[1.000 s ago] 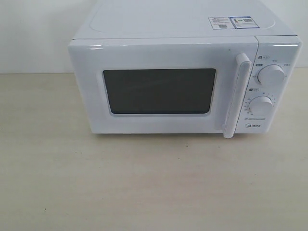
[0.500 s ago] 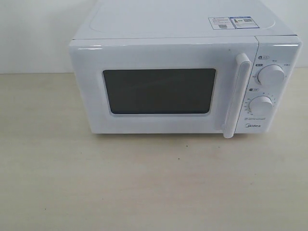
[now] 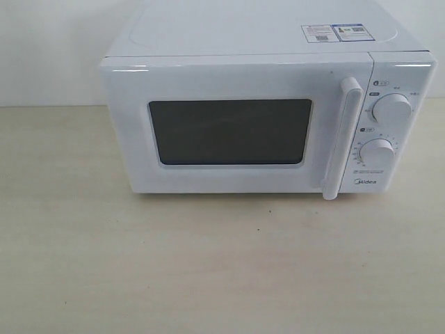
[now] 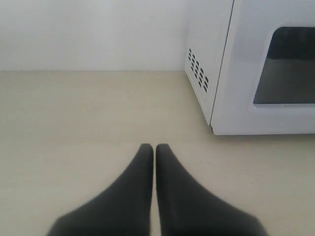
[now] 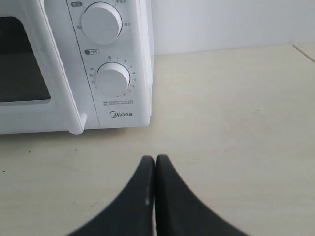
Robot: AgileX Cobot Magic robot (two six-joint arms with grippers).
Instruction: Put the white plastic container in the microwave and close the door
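White door [image 3: 132, 139] sits shut, container nowhere in view; left fingers [image 4: 134, 196] and right fingers [image 5: 139, 196] pressed together, empty. Tugging the handle [image 3: 343, 139] could drag the microwave [image 3: 229, 35] across the counter [image 3: 208, 278].

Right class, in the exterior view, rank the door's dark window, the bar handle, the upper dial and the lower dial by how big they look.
Largest to smallest:
1. dark window
2. bar handle
3. upper dial and lower dial: these look alike, so I won't rank one over the other.
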